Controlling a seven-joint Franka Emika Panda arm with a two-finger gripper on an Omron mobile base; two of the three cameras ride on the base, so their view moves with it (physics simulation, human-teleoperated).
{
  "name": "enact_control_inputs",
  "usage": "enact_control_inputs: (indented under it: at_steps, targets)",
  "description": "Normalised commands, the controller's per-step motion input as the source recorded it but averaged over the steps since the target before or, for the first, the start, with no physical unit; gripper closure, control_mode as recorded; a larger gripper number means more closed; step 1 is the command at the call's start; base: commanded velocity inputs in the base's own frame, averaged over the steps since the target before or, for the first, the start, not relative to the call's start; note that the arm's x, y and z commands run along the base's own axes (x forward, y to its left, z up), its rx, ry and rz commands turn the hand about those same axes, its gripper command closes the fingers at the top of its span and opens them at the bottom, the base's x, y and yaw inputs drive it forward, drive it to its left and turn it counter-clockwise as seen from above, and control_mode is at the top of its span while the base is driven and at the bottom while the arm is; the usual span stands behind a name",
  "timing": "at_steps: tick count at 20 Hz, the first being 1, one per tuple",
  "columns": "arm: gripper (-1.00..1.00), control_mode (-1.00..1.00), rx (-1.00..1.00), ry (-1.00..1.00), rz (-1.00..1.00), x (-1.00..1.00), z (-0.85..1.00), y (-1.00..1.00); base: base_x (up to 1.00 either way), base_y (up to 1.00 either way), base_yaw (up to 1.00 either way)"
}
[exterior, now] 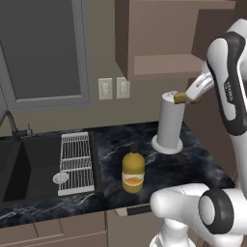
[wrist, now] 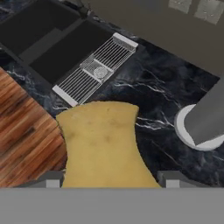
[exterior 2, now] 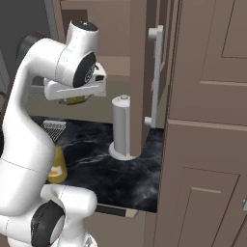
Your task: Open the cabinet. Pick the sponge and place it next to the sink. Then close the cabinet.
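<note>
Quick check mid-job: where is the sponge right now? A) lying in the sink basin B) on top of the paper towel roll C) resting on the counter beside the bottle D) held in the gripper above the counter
D: the hand view shows the sponge pinched between the gripper fingertips, high over the counter and sink.

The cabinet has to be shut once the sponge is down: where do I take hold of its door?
Grip the vertical silver bar handle near its middle, between its two mounts. The cabinet door stands open, and the bar stands clear of its outer face, so come at that face with the end effector turned so its fingers sit level, one each side of the bar.
</note>
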Motion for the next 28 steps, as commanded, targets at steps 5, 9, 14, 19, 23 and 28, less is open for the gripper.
enact_control_inputs:
  at_steps: [5,9,14,19,23,28]
  targets:
    - [1.00,-1.00,0.00,0.04,0.17,-0.09,-0.09,0.37,0.00,0.00,0.00]
    - [1.00,-1.00,0.00,0.04,0.15,0.00,-0.28,0.33,0.00,0.00,0.00]
    - [1.00,-1.00,-0.06,0.07,0.05,0.22,-0.57,0.03,0.00,0.00,0.00]
    - [1.00,-1.00,-0.06,0.06,0.00,0.29,-0.63,0.00,0.00,0.00,0.00]
    - [1.00,-1.00,-0.01,0.00,0.00,0.11,-0.44,0.00,0.00,0.00,0.00]
    - [1.00,-1.00,0.00,0.00,0.00,0.10,-0.42,0.00,0.00,0.00,0.00]
